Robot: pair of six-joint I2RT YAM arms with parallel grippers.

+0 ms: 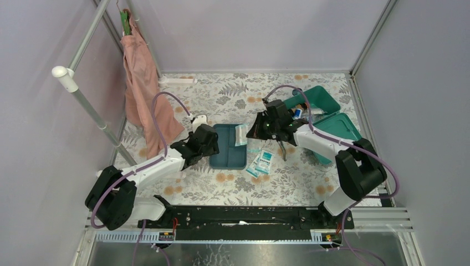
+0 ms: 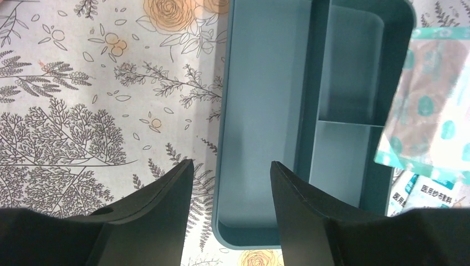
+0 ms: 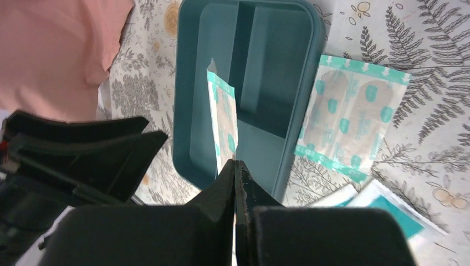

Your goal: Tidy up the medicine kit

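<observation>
A floral tablecloth (image 1: 277, 183), grey walls (image 1: 249, 33), a pink cloth (image 1: 141, 83) hanging far left. The left gripper (image 2: 231, 164) stands more than half open and empty over the divided tray (image 2: 260, 111). The right gripper (image 3: 235, 166) pinches a bandage packet (image 3: 223, 111) tight.

Left arm (image 1: 149, 169), right arm (image 1: 324, 145): white shells, black joints, purple cables (image 1: 161, 119). Black wedge fingers (image 2: 149, 221). Green dots (image 1: 268, 125) at right wrist, possibly LEDs.

top external: high at rear, facing down, far, whole table (image 1: 299, 177) | left wrist: close above left gripper (image 2: 231, 162), divided tray (image 2: 260, 111) just ahead | right wrist: close above right gripper (image 3: 234, 162), same tray ahead | shared all views: tray
</observation>
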